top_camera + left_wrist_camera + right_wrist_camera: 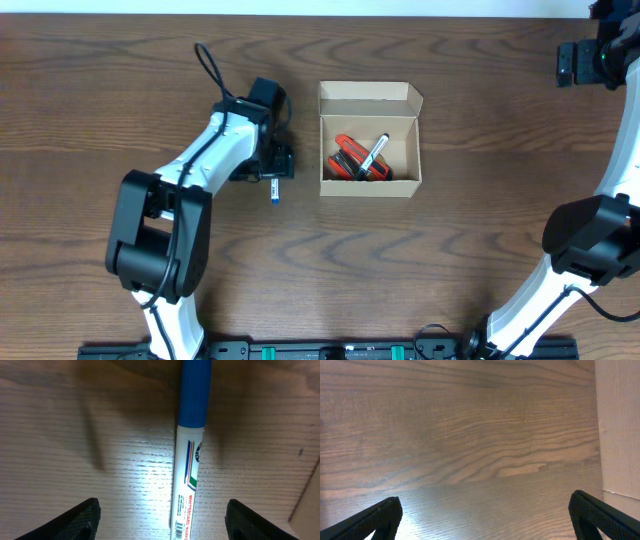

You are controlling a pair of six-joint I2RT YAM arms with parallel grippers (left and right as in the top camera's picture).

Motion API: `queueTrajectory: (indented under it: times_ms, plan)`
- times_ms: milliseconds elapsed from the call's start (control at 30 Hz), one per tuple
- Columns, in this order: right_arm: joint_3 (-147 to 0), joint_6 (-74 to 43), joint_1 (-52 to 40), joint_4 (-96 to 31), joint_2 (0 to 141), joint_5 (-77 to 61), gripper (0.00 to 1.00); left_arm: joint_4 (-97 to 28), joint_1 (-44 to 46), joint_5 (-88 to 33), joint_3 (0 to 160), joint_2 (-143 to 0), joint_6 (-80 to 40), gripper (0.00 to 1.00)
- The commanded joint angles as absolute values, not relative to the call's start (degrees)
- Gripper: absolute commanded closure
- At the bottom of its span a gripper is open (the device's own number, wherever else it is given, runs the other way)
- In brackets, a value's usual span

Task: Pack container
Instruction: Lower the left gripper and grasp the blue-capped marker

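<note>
The wooden table (pixel 480 150) carries 2 arms, 1 on each side of the box (pixel 370 188). The left arm (pixel 215 150) reaches in from the left of the box and the right arm (pixel 600 240) stands well to the right of it. The box, a small tan cardboard one, sits near the middle of the table with its flap lid folded back on the far side. Inside it lie some orange utility knives (pixel 347 155) and, across them, a black and white marker (pixel 376 152).

Just left of the box, a blue-capped white marker (pixel 187 460) lies flat on the table. The left claw (pixel 162 517) hangs over it, spread wide, with 1 finger on each side of the marker and neither touching it. The right claw (pixel 487 520), far right of the box and beyond it, is spread wide over bare wood and holds nothing.
</note>
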State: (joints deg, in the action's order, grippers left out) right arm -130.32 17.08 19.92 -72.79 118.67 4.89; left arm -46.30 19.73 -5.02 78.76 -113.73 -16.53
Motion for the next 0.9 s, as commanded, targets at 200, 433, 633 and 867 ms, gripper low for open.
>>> queueTrajectory:
  times_ms: [200,433,633,867]
  plan:
    - [-130.1,16.29,20.38,-72.86,119.28,4.89,0.01,-46.68,21.93,-0.86,78.78,-114.69,-16.53,0.23]
    - [-130.1,16.29,20.38,-72.86,119.28,4.89,0.01,-46.68,21.93,0.43,78.78,-114.78,-16.51,0.23]
    - [-130.1,16.29,20.38,-72.86,119.28,4.89,0.01,-46.7,21.93,0.3,78.61,-116.4,-16.53,0.23]
    - [-130.1,16.29,20.38,-72.86,119.28,4.89,0.01,-46.57,21.93,-0.23,78.48,-117.03,-16.53,0.23]
